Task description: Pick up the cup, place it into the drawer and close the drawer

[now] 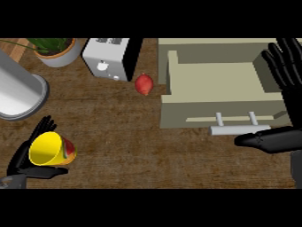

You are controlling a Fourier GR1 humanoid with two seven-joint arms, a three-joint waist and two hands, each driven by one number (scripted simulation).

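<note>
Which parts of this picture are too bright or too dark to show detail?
Head view: the white cylinder is brightest, almost washed out; the black left hand round the cup and right hand by the drawer show little detail.

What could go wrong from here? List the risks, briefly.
1. The left hand is open around the yellow cup at the lower left, and the open drawer is across the counter. The cup could slip or tilt on that long carry.
2. The open right hand stands beside the drawer, thumb near its handle. The arriving cup might bump it.
3. The sweet potato lies just left of the drawer and might get knocked.
</note>
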